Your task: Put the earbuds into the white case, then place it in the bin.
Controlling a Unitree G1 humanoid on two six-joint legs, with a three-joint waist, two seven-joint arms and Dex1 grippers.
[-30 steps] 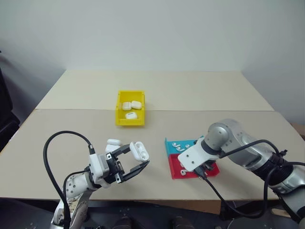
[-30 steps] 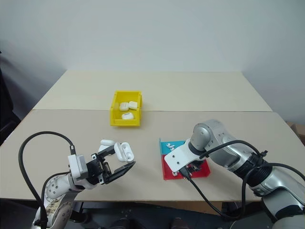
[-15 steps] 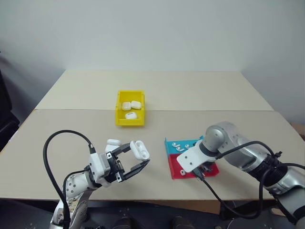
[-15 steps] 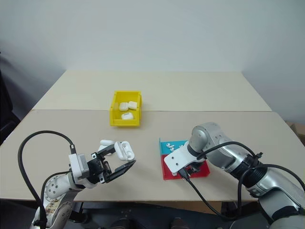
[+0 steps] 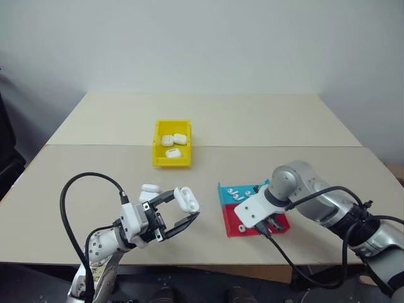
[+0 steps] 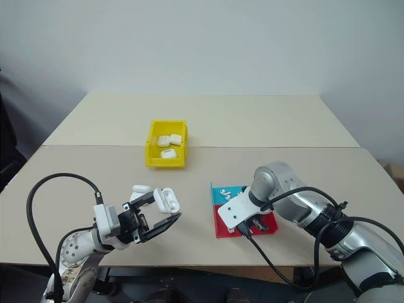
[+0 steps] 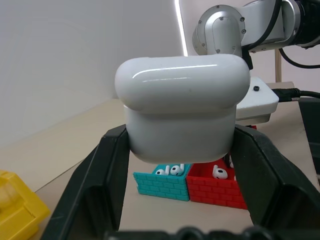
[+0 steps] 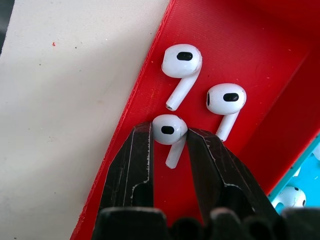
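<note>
Picking one earbud out of the shallow red plastic tray (image 8: 240, 40) is the step in hand. At the lower right of the head views, the right gripper (image 8: 169, 145) points down into that tray, its two black fingers (image 8: 131, 165) narrowed around the head of a tiny glossy white earbud with a short stem (image 8: 169, 131); the fingers appear to touch it, though whether the grip is firm is hard to judge. Two more white earbuds (image 8: 181, 65) lie loose just beside it on the red floor.

At the lower left of the head views, the left gripper (image 5: 180, 214) is clamped on the small glossy white rounded case (image 5: 185, 199), holding it clear of the beige worktop (image 5: 252, 120). Its hinged lid looks raised. A second white case (image 5: 150, 188) lies on the worktop just behind it.

Next, I judge, the right gripper needs to lift the earbud straight up without nudging its neighbours, carry it across to the held case and seat it stem-down in its socket.

Adjoining the red tray, the shallow teal plastic tray (image 6: 218, 197) holds several more white earbuds. Near the middle of the frame, the small bright yellow plastic bin (image 5: 172, 142) already contains three white cases.
</note>
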